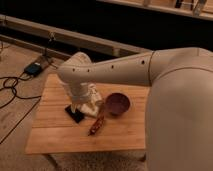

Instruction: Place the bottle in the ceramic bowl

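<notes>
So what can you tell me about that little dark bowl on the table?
The ceramic bowl is small, round, dark purple-maroon, with a smooth glazed look. It stands upright on the wooden table, and nothing shows inside it. The gripper hangs high to one side of it, toward the table's middle; whether they touch cannot be told.

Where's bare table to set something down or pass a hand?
Free: the left side of the table, from its edge to the hand; also the front strip below the reddish-brown item. Crowded: the middle, where hand, dark flat object, that item and ceramic bowl cluster. The arm hides the right end.
</notes>
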